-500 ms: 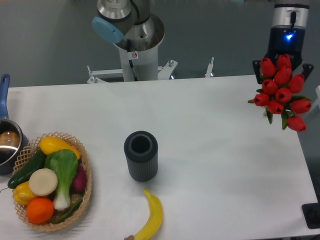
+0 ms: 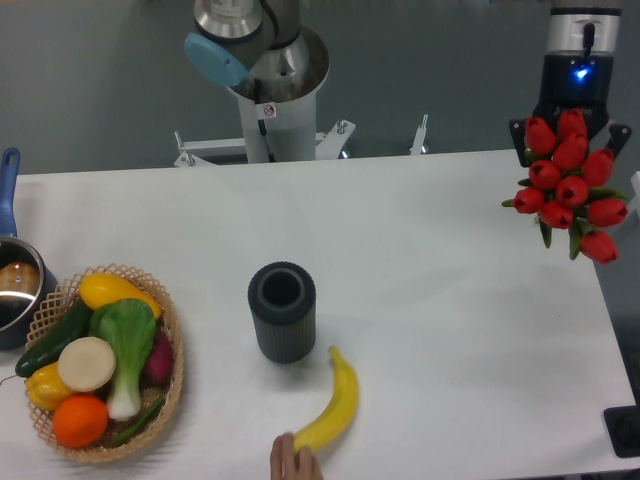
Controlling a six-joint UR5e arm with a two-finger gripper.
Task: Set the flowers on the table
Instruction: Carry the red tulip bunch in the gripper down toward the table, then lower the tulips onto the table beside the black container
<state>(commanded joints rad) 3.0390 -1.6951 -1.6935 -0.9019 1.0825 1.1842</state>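
Observation:
The flowers [image 2: 570, 190], a bunch of red tulip buds with green leaves, hang at the far right, over the right edge of the white table [image 2: 430, 260]. My gripper [image 2: 570, 138] comes down from the top right, just above the bunch, with a black finger on each side of the top buds. It looks shut on the flowers. The stems are hidden behind the buds. The bunch is held in the air and does not rest on the tabletop.
A dark cylinder [image 2: 282, 311] stands mid-table. A banana [image 2: 334, 405] lies in front of it, touched by a hand [image 2: 293, 464] at the bottom edge. A basket of vegetables [image 2: 100, 360] and a pot [image 2: 15, 285] sit at the left. The arm's base [image 2: 270, 80] is at the back.
The gripper and flowers have shifted slightly right. A hand has appeared at the bottom edge, and the banana has moved right and up.

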